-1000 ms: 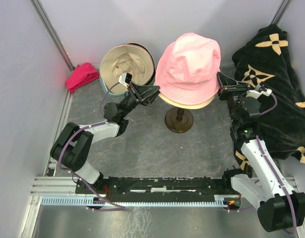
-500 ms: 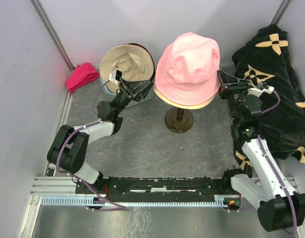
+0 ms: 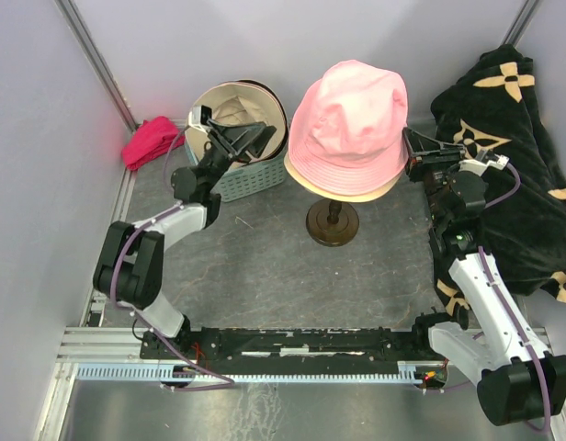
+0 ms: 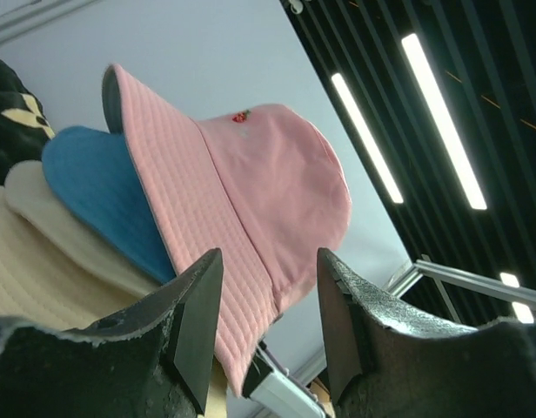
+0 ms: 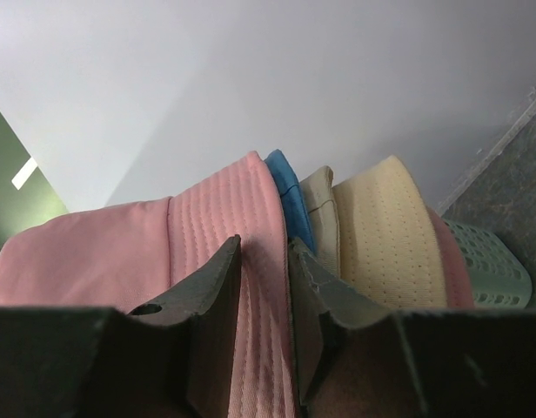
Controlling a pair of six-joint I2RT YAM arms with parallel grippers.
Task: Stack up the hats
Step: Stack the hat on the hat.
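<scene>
The pink hat (image 3: 352,119) sits topmost on the stand (image 3: 332,220), the left claw (image 3: 261,136) gapes empty over the basket (image 3: 251,179) left of the stand, and the right claw (image 3: 412,152), right of the stand, straddles the pink brim, grip impossible to tell

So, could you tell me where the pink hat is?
In the top view, the pink hat sits topmost on the stand, centre back, between the green basket, left, and the black flowered cloth, right.

We are seeing pale walls (image 3: 265,46) enclosing a grey desk (image 3: 292,276), and ceiling light strips (image 4: 444,120) are glowing overhead.
</scene>
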